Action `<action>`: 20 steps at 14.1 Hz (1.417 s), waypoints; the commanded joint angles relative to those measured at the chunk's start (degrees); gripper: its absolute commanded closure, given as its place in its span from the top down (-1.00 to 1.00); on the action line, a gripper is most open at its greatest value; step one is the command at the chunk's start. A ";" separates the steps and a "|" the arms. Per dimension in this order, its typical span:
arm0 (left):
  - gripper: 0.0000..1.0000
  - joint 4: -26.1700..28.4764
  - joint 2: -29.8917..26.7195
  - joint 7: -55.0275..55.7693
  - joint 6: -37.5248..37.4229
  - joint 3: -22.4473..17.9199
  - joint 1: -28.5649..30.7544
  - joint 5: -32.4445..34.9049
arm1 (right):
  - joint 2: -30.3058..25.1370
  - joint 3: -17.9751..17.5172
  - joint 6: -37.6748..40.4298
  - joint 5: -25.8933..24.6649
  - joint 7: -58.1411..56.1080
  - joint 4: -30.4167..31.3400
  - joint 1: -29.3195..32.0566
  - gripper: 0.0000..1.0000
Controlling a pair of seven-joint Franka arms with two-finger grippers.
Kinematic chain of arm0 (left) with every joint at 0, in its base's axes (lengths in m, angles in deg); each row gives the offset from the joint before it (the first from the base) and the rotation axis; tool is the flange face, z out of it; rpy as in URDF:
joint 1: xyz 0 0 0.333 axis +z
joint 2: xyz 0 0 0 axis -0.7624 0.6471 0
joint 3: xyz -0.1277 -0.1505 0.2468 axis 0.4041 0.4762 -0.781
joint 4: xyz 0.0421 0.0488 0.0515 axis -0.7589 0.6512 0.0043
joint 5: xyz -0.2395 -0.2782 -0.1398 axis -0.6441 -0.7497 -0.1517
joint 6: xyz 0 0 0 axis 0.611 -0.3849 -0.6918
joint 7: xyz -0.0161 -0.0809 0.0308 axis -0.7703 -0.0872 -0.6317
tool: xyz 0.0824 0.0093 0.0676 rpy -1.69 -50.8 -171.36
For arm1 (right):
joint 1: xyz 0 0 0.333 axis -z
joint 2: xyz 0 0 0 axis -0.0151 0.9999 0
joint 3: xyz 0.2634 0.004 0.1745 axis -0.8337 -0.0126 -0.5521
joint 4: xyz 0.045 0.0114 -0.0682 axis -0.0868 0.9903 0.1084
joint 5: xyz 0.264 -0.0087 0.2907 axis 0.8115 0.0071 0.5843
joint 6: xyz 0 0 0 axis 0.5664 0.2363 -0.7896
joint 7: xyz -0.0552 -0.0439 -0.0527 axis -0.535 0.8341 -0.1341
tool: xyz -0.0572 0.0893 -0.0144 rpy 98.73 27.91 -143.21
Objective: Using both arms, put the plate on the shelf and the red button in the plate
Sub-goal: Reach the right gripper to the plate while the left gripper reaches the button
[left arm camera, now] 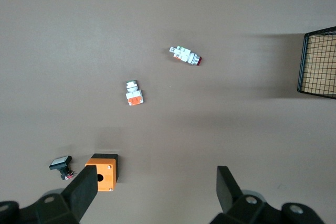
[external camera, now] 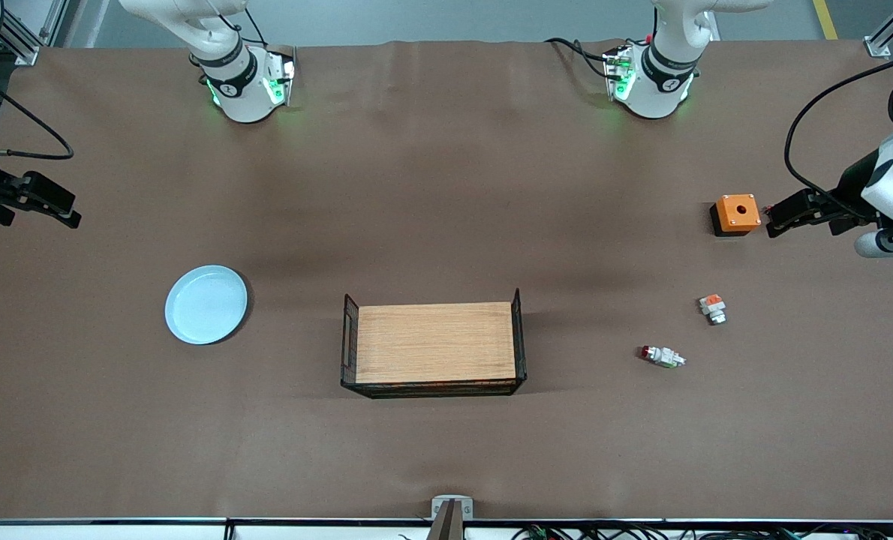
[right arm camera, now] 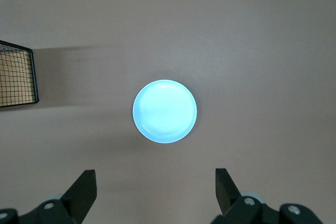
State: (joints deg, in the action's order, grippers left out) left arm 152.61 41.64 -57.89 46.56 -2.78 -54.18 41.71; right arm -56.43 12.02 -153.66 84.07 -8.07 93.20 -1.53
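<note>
The pale blue plate point(external camera: 206, 304) lies flat on the brown table toward the right arm's end; it also shows in the right wrist view point(right arm camera: 165, 111). The red button point(external camera: 662, 356) lies on its side toward the left arm's end; it also shows in the left wrist view point(left arm camera: 186, 55). My left gripper point(external camera: 775, 221) is open and empty, up in the air beside the orange box point(external camera: 737, 214); its jaws stand wide apart in its wrist view point(left arm camera: 157, 187). My right gripper point(external camera: 67, 210) is open and empty, up over the table's right-arm end point(right arm camera: 156, 187).
A black wire basket point(external camera: 431, 388) with a wooden floor stands mid-table between plate and button point(left arm camera: 320, 61) point(right arm camera: 16, 77). A small white part with an orange top point(external camera: 712, 307) lies between the button and the orange box point(left arm camera: 103, 171). A small black part point(left arm camera: 63, 165) lies beside the box.
</note>
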 commanded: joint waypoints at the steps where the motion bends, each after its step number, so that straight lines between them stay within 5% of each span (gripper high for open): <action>1: 1.00 -1.30 0.96 0.57 0.16 -0.08 -0.33 -0.80 | -0.68 0.29 0.67 -0.65 1.10 -0.06 -0.60 0.99; 11: 1.00 -4.19 10.44 0.57 0.34 0.10 -1.30 -1.32 | -0.15 0.55 -1.42 -0.74 -0.13 7.22 3.79 0.99; 16: 1.00 -4.46 16.16 2.06 1.38 -0.08 -0.86 -2.29 | 0.72 0.55 -16.16 -0.74 -4.00 19.96 6.61 0.99; 20: 1.00 -8.32 24.23 5.21 3.75 -0.60 0.53 -1.94 | 7.21 0.55 -26.64 -0.74 -4.00 24.46 7.40 0.99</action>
State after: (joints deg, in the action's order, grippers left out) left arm 148.59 61.05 -54.81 49.48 -3.03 -54.80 40.28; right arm -52.10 13.17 -177.16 83.92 -11.61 116.77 4.79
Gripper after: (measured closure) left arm 0.000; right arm 0.000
